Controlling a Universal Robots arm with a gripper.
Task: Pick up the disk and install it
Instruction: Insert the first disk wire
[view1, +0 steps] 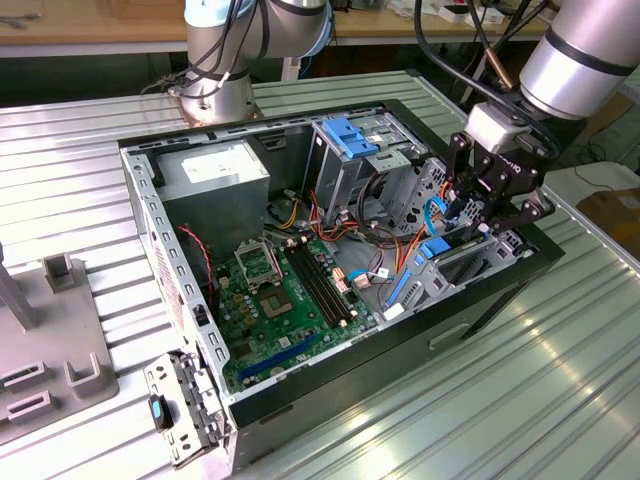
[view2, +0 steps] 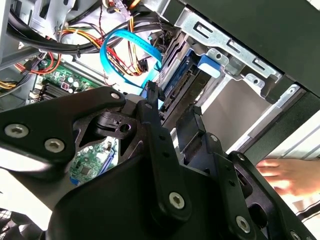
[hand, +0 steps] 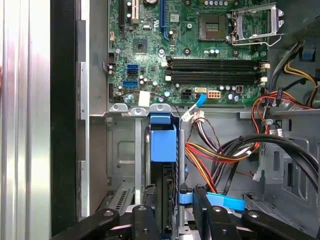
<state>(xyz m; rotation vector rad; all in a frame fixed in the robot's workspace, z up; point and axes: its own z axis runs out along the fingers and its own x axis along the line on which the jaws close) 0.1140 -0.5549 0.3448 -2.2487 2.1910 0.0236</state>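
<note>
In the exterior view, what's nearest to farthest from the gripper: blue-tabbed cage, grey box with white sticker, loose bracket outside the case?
From the gripper:
1. Blue-tabbed cage, beside it, toward the exterior view's left.
2. Grey box, farther left inside the case.
3. Loose bracket, outside the case.

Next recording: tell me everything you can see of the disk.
The disk stands on edge, slotted into the grey metal drive cage next to the motherboard. Its blue plastic frame shows in the first wrist view, dark body behind. The gripper sits at its near end; contact cannot be told.
</note>
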